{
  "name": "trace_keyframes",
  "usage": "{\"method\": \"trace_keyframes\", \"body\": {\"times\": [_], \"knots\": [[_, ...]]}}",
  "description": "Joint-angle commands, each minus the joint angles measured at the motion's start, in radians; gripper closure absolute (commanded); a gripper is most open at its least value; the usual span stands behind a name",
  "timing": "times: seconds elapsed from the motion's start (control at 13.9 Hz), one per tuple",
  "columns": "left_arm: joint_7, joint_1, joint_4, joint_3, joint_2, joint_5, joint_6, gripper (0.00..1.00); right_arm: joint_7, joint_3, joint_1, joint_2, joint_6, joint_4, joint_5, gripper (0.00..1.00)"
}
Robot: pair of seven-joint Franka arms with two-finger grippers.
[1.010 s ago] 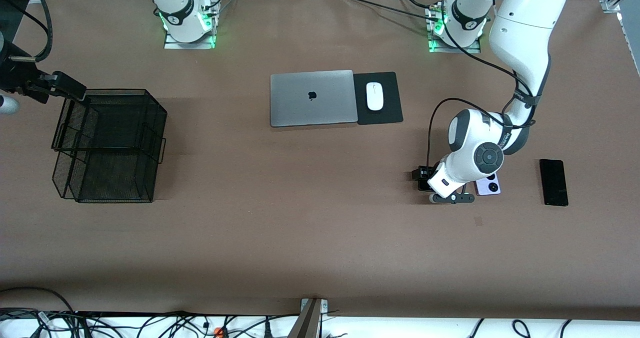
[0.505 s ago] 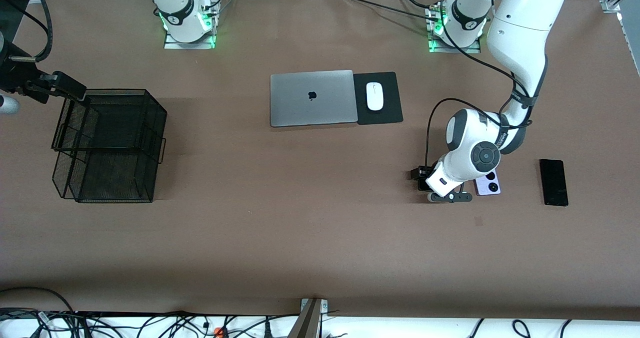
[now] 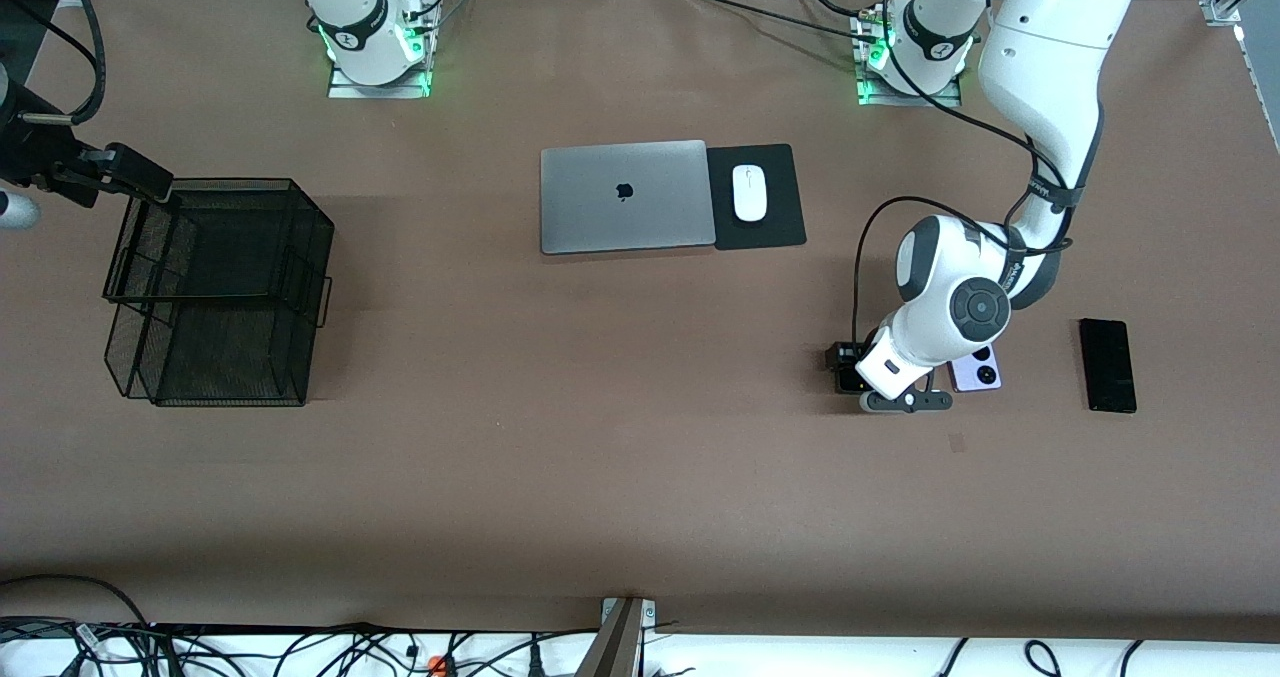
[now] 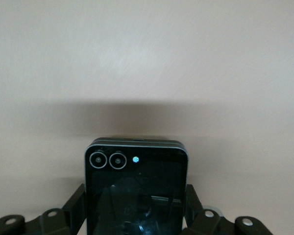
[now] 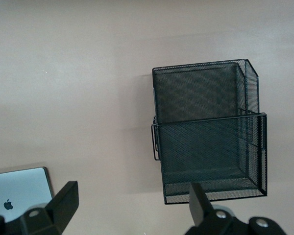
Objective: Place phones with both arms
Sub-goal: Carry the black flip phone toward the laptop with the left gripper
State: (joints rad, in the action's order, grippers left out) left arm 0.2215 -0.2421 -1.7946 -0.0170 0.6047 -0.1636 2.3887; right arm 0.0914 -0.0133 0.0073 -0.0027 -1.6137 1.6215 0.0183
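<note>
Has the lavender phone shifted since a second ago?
No. The lavender phone keeps its spot relative to the slim black phone, beside the left tool shut on the black folded phone.

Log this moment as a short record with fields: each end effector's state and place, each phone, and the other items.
left end effector: shut on black folded phone, down at the table
right end effector: open, waiting above mesh basket
lavender phone: on the table beside the black folded phone
slim black phone: on the table, untouched
others: laptop, mouse
</note>
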Motion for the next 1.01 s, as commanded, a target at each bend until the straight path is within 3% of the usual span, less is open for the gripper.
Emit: {"method": "trace_keyframes", "body": {"times": [0.0,0.14,0.36,0.65,0.79,0.94], "knots": [[0.253,-0.095,0.184,-0.026,-0.037,-0.007,-0.162,0.99,0.005,-0.005,0.003,-0.003,0.009,-0.002,0.017,0.00],[0.440,-0.184,0.362,-0.026,0.035,-0.010,-0.213,0.98,0.005,-0.005,0.003,-0.003,0.009,-0.002,0.016,0.00],[0.576,-0.321,0.522,-0.026,0.162,-0.011,-0.204,0.99,0.005,-0.005,0.003,-0.003,0.009,-0.002,0.017,0.00],[0.636,-0.433,0.726,-0.023,0.352,-0.011,-0.057,0.98,0.005,-0.005,0.003,-0.002,0.009,-0.002,0.017,0.00],[0.621,-0.457,0.803,-0.024,0.424,-0.008,-0.046,0.97,0.005,-0.005,0.003,-0.002,0.009,-0.002,0.017,0.00],[0.553,-0.485,0.810,-0.023,0.451,-0.007,-0.045,0.97,0.005,-0.005,0.003,-0.002,0.009,-0.002,0.017,0.00]]}}
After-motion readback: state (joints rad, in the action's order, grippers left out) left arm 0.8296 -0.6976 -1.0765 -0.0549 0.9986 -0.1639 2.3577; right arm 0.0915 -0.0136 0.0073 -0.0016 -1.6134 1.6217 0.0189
